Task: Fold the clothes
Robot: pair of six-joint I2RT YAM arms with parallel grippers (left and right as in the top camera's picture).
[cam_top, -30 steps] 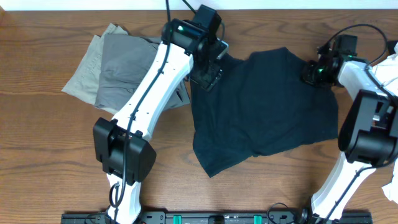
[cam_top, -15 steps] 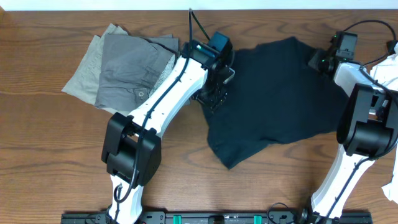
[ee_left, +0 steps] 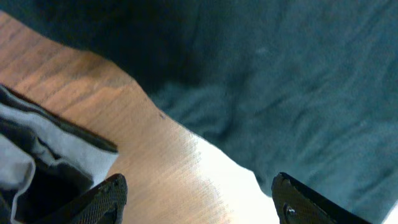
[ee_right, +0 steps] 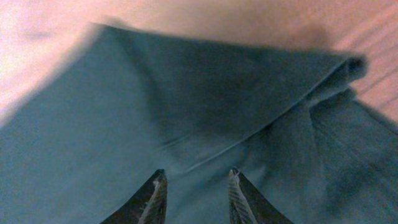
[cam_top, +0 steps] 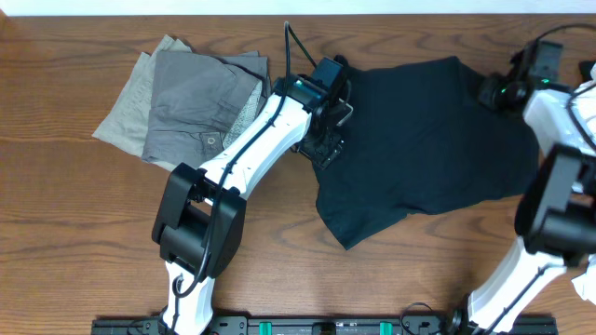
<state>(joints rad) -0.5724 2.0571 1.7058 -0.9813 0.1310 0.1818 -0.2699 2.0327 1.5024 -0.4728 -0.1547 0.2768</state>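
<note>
The black garment lies spread on the wood table, right of centre. My left gripper hovers at its left edge. In the left wrist view its fingers are wide open over bare wood, with the black fabric beyond them. My right gripper is at the garment's upper right corner. In the right wrist view its fingers are opening over the black fabric. A grey piece with a waistband button lies on a khaki piece at the far left.
The grey fabric's edge shows at the left of the left wrist view. A white object sits at the table's right edge. A black rail runs along the front edge. Cables trail from both arms at the back.
The black garment has slid to the right and toward the back, pulled by my right gripper. My left gripper has come down at its left edge.
</note>
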